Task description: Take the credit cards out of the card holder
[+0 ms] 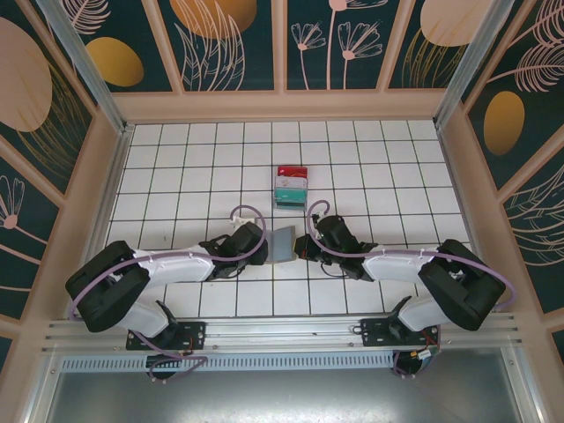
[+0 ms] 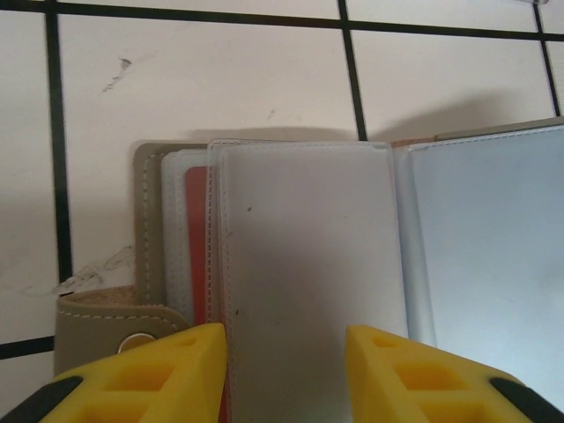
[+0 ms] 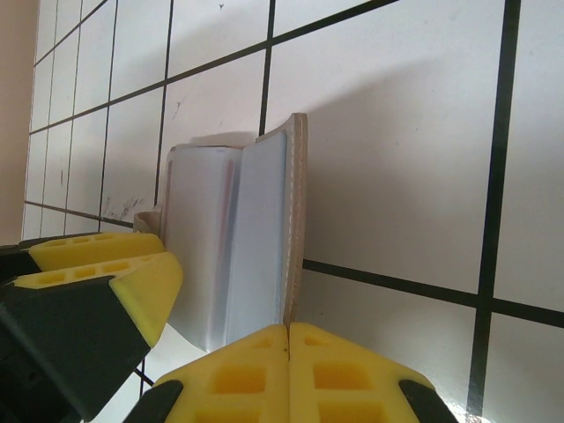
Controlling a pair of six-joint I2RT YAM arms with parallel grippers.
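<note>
The card holder [image 1: 282, 242] lies open on the tiled floor between both grippers. In the left wrist view its clear sleeves [image 2: 300, 256] fan out, a red card [image 2: 197, 238] shows inside one, and the tan snap tab [image 2: 115, 328] lies at lower left. My left gripper [image 2: 286, 374] is open, with one yellow finger on each side of the top sleeve. My right gripper [image 3: 289, 339] is shut on the edge of the tan cover [image 3: 298, 220], holding that half up on edge. The left gripper's fingers [image 3: 110, 269] show beside it.
A stack of red, white and teal cards [image 1: 291, 187] lies on the floor just beyond the holder. Pale wooden walls [image 1: 115, 150] enclose the white tiled floor [image 1: 397, 167], which has bare tiles to the left, right and far side of the arms.
</note>
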